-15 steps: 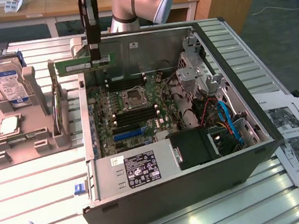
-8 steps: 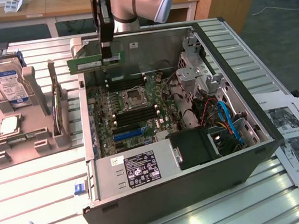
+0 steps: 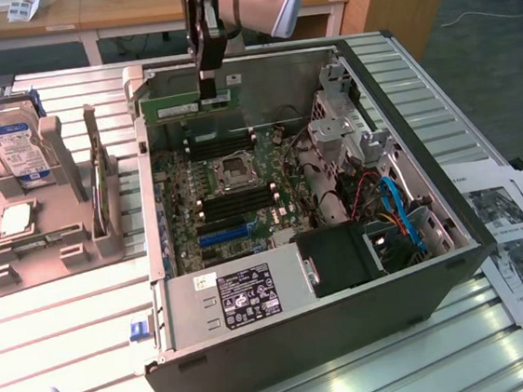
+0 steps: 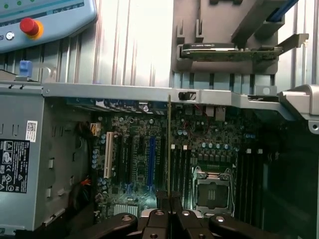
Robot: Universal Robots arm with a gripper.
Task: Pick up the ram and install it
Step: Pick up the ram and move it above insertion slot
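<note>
Your tool (image 3: 210, 87) is clamped nearly shut on the ram (image 3: 177, 105), holding it over the far side of the open computer case (image 3: 305, 341), so pick-up is done but it isn't seated in the memory slots (image 3: 243, 201).

The exterior camera looks down slantwise from farther off at the open computer case (image 3: 305, 341). My wrist camera peers past my jaws, close above the motherboard (image 4: 199, 144) both views share.

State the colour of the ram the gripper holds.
The ram is green, best seen in the exterior view.
</note>
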